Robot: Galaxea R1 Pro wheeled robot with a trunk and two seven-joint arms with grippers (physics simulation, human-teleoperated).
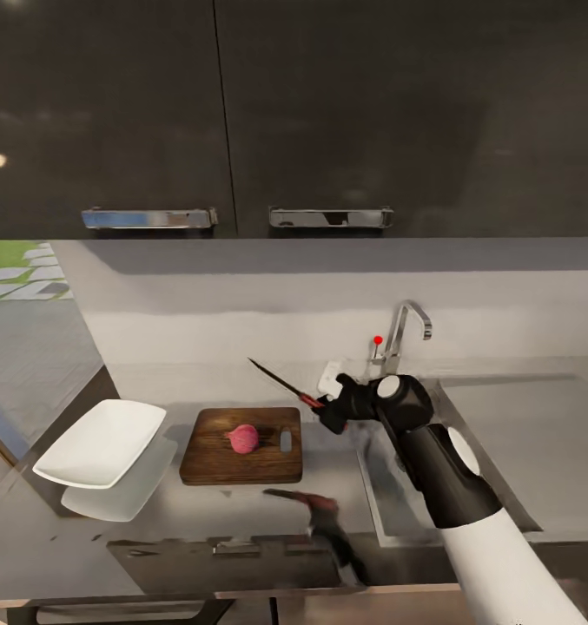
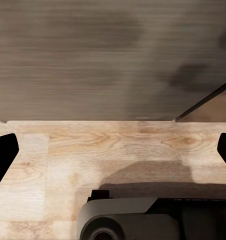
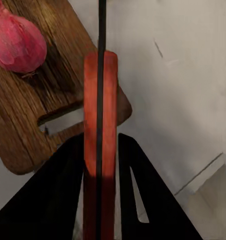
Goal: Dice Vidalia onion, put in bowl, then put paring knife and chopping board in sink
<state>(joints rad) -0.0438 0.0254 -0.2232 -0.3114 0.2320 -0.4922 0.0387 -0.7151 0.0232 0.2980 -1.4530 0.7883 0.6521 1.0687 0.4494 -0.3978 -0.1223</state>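
Home kitchen, dark wall cabinets (image 1: 224, 113), sink (image 1: 502, 451) with chrome tap (image 1: 406, 330), glossy countertop (image 1: 155, 529)

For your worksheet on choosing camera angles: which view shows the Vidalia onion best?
The right wrist view: the Vidalia onion is large and sharp on the chopping board. The head view shows it whole but small.

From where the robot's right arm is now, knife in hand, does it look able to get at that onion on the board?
Probably yes. The right gripper is shut on the paring knife, held above the counter beside the chopping board. The Vidalia onion sits uncovered on the board, with nothing between blade and onion.
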